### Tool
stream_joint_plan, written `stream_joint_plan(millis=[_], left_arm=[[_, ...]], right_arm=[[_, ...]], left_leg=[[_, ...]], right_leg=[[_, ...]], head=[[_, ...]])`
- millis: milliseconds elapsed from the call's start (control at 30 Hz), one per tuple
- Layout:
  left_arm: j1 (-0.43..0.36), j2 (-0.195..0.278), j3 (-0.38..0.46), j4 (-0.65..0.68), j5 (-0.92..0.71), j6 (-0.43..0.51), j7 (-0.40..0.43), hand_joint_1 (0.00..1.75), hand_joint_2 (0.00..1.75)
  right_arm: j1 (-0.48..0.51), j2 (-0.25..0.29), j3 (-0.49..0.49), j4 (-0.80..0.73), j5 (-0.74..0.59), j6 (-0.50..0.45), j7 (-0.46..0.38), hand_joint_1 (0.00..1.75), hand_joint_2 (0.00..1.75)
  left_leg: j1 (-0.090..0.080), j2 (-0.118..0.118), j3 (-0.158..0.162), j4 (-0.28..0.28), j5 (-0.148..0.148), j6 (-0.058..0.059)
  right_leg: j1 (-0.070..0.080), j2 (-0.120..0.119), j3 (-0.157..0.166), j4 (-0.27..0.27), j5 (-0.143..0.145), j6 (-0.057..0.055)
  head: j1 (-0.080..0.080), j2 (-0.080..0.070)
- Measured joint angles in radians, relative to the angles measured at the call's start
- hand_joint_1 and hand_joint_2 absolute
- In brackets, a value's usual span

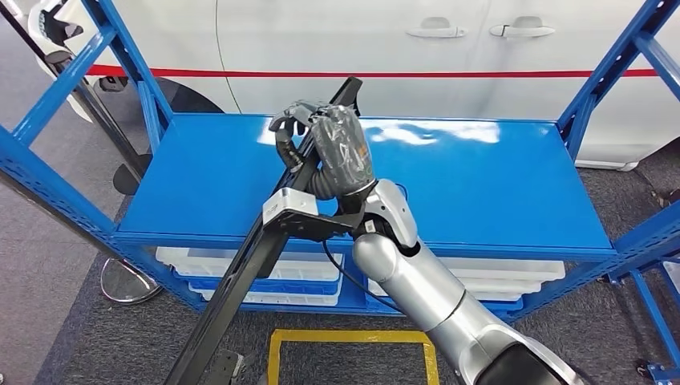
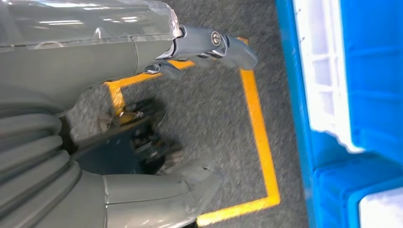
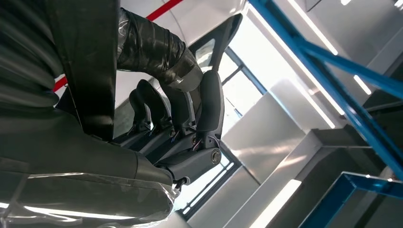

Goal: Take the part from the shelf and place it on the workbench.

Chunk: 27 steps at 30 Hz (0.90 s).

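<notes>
- The part (image 1: 265,265) is a long, narrow black bar, seemingly a trim strip or rail. It runs on a slant from above the back edge of the blue shelf (image 1: 497,184), over the shelf's front lip and down towards the floor near the robot.
- It looks rigid and straight, with no sag along its length, so I judge it stiff and fairly light for its size, yet awkward: the long end below the grip will swing and lever against the fingers.
- The right hand (image 1: 333,148) holds it near the upper end, fingers wrapped round the bar above the shelf. The right wrist view shows dark fingers (image 3: 209,102) curled closed over the black strip.
- A hold nearer the middle would balance better. The smooth surface may slip, so the grip needs to be firm.
- The left hand (image 2: 190,114) hangs by the floor, thumb and fingers apart with nothing between them.
- The shelf's top deck is glossy blue metal, with white bins (image 1: 265,277) on the tier below.
- Behind the shelf stands a white car (image 1: 401,48) with a red stripe. A yellow floor marking (image 1: 353,345) lies on grey carpet in front of the shelf. The bench is not visible, so the bar's swing past the shelf uprights is the risk.
</notes>
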Motion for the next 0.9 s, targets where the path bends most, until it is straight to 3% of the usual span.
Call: stream_joint_plan(millis=[67, 100, 167, 233, 267, 300, 367, 400, 433, 567, 633, 700, 733, 767, 800, 833, 900], left_arm=[[0.006, 0.000, 0.000, 0.000, 0.001, -0.008, 0.000, 0.00, 1.75], [0.008, 0.000, 0.000, 0.000, 0.002, -0.010, 0.000, 0.00, 1.75], [0.013, 0.000, 0.000, 0.000, 0.004, -0.017, 0.001, 0.00, 1.75], [0.019, 0.001, 0.000, 0.000, 0.007, -0.028, 0.004, 0.00, 1.75], [0.022, 0.001, 0.000, 0.000, 0.006, -0.032, 0.007, 0.00, 1.75], [0.024, 0.001, 0.000, 0.000, 0.005, -0.034, 0.011, 0.00, 1.75], [0.025, 0.000, 0.000, 0.000, 0.002, -0.034, 0.017, 0.00, 1.75], [0.024, 0.000, 0.000, 0.000, 0.000, -0.033, 0.021, 0.00, 1.75], [0.024, -0.001, 0.000, 0.000, -0.003, -0.030, 0.028, 0.00, 1.75], [0.024, -0.007, 0.000, 0.000, -0.011, -0.003, 0.061, 0.00, 1.75], [0.019, -0.012, 0.000, 0.000, -0.010, 0.005, 0.072, 0.00, 1.75], [0.015, -0.015, 0.000, 0.000, -0.003, 0.008, 0.083, 0.00, 1.75], [0.014, -0.016, 0.001, 0.000, 0.002, 0.008, 0.089, 0.00, 1.75], [0.014, -0.016, 0.001, 0.000, 0.007, 0.007, 0.097, 0.00, 1.75], [0.014, -0.017, 0.002, 0.000, 0.012, 0.006, 0.105, 0.00, 1.75], [0.013, -0.019, 0.004, 0.000, 0.017, 0.002, 0.113, 0.00, 1.75], [0.012, -0.023, 0.008, 0.000, 0.025, -0.010, 0.127, 0.00, 1.75]], right_arm=[[0.005, 0.000, 0.024, -0.018, -0.002, 0.001, 0.002, 1.74, 1.75], [0.006, 0.000, 0.032, -0.025, -0.003, 0.001, 0.002, 1.73, 1.75], [0.007, 0.000, 0.044, -0.032, -0.004, 0.001, 0.005, 1.71, 1.75], [0.010, 0.000, 0.055, -0.033, -0.006, 0.002, 0.012, 1.71, 1.75], [0.011, 0.000, 0.061, -0.033, -0.006, 0.002, 0.017, 1.71, 1.75], [0.011, 0.000, 0.065, -0.033, -0.005, 0.001, 0.021, 1.71, 1.75], [0.013, 0.003, 0.069, -0.033, 0.003, -0.009, 0.024, 1.71, 1.75], [0.016, 0.005, 0.071, -0.033, 0.009, -0.016, 0.023, 1.71, 1.75], [0.020, 0.006, 0.073, -0.032, 0.016, -0.024, 0.020, 1.71, 1.75], [0.046, 0.010, 0.085, -0.025, 0.039, -0.044, -0.003, 1.71, 1.75], [0.054, 0.011, 0.090, -0.021, 0.044, -0.051, -0.014, 1.71, 1.75], [0.068, 0.012, 0.094, -0.015, 0.045, -0.050, -0.019, 1.71, 1.75], [0.077, 0.012, 0.096, -0.012, 0.044, -0.045, -0.019, 1.71, 1.75], [0.083, 0.012, 0.099, -0.008, 0.042, -0.037, -0.018, 1.71, 1.75], [0.087, 0.012, 0.103, -0.005, 0.038, -0.028, -0.015, 1.71, 1.75], [0.087, 0.014, 0.107, -0.003, 0.034, -0.018, -0.009, 1.71, 1.75], [0.078, 0.022, 0.112, 0.003, 0.028, -0.002, 0.010, 1.71, 1.75]], left_leg=[[0.002, 0.001, -0.008, 0.022, -0.019, -0.011], [0.003, 0.002, -0.024, 0.061, -0.043, -0.017], [0.007, 0.003, -0.084, 0.191, -0.106, -0.027], [0.008, 0.003, -0.131, 0.284, -0.130, -0.030], [0.009, 0.003, -0.128, 0.275, -0.112, -0.029], [0.009, 0.003, -0.107, 0.227, -0.079, -0.027], [0.007, 0.003, -0.040, 0.081, -0.014, -0.019], [0.004, 0.002, -0.016, 0.031, 0.001, -0.014], [0.002, 0.001, -0.004, 0.003, 0.006, -0.010], [0.004, 0.001, 0.001, -0.014, 0.014, 0.010], [0.008, 0.002, 0.004, -0.022, 0.019, 0.021], [0.006, 0.003, 0.003, -0.021, 0.019, 0.025], [0.006, 0.002, 0.003, -0.020, 0.018, 0.026], [0.006, 0.002, 0.003, -0.018, 0.017, 0.025], [0.006, 0.001, 0.003, -0.015, 0.015, 0.024], [0.006, 0.000, 0.003, -0.011, 0.012, 0.023], [0.003, 0.000, -0.001, 0.000, 0.007, 0.015]], right_leg=[[-0.004, -0.001, 0.003, -0.006, 0.002, -0.011], [-0.006, -0.003, 0.005, -0.009, 0.003, -0.015], [-0.006, -0.006, 0.007, -0.009, 0.002, -0.021], [-0.005, -0.007, 0.007, -0.008, 0.001, -0.022], [-0.005, -0.006, 0.008, -0.007, 0.000, -0.023], [-0.005, -0.005, 0.010, -0.006, -0.001, -0.022], [-0.004, -0.004, 0.013, -0.006, -0.003, -0.018], [-0.003, -0.004, 0.012, -0.006, -0.003, -0.014], [-0.001, -0.004, 0.012, -0.006, -0.003, -0.010], [-0.001, -0.005, 0.007, 0.003, -0.014, 0.011], [-0.003, -0.005, -0.029, 0.084, -0.065, 0.017], [-0.004, -0.005, -0.090, 0.211, -0.122, 0.019], [-0.004, -0.005, -0.110, 0.251, -0.131, 0.021], [-0.005, -0.005, -0.114, 0.256, -0.120, 0.021], [-0.005, -0.005, -0.099, 0.222, -0.091, 0.020], [-0.006, -0.006, -0.068, 0.157, -0.053, 0.017], [-0.004, -0.005, -0.012, 0.042, -0.007, 0.011]], head=[[0.000, 0.000], [0.000, 0.000], [0.000, 0.000], [0.000, 0.000], [0.000, 0.000], [0.000, 0.000], [0.000, 0.000], [0.000, 0.000], [0.000, 0.000], [0.000, 0.000], [0.000, 0.000], [0.000, 0.000], [0.000, 0.000], [0.000, 0.000], [0.000, 0.000], [0.000, 0.000], [0.000, 0.000]])
